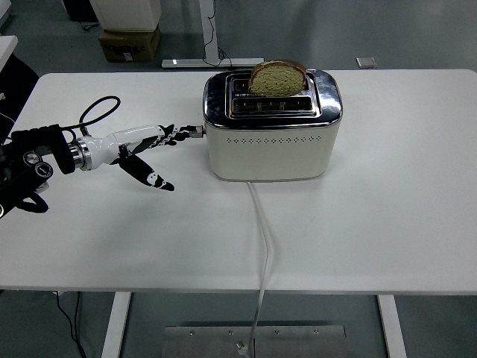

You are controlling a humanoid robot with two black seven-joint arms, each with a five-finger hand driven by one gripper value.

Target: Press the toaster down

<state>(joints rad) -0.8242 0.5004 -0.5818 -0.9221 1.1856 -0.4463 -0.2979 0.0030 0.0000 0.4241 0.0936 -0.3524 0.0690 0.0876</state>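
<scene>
No lettering, brand, number or sign is legible anywhere: the toaster (272, 127) shows plain cream sides, and the cardboard box (130, 42) beyond the table shows only blurred marks.

A white desk (387, 224) fills most of the view, its surface evenly lit. Beyond its far edge lies a grey-green floor (417, 33). At 11 o'clock a cardboard box (129, 43) sits on that floor; at 12 o'clock a white leg with a flat foot (211, 54) stands. Below the near edge, at 6 o'clock, a grey metal plate (253, 339) shows between two white desk legs (393, 328).
</scene>
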